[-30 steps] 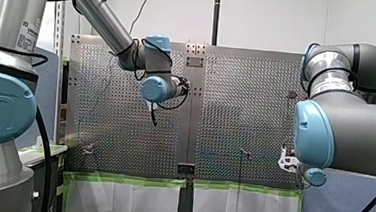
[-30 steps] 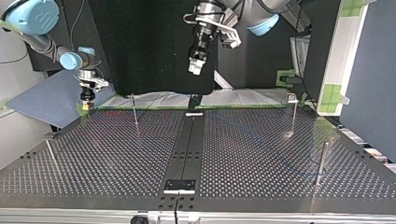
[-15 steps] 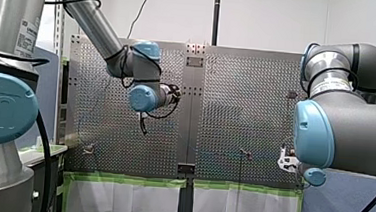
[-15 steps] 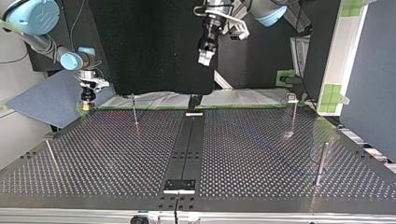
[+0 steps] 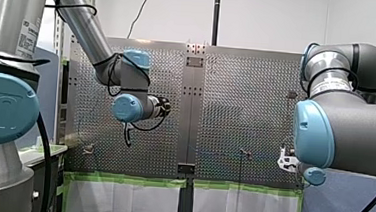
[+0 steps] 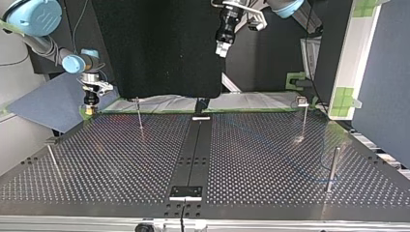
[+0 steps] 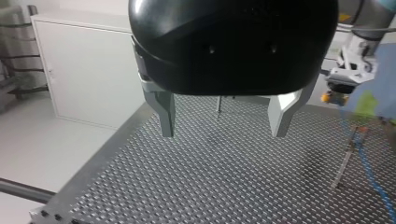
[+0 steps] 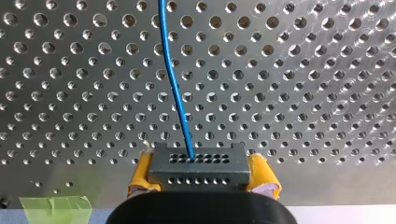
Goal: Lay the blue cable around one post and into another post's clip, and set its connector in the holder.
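Both yellow pads (image 8: 139, 180) of my right claw (image 8: 201, 179) clamp the connector (image 8: 198, 169).

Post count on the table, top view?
4. By the top view: far left post; far right post; near left post; near right post. Thin ones may escape this view.

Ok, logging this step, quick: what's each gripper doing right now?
My left gripper: open, holding nothing.
My right gripper: shut on the connector of the blue cable.
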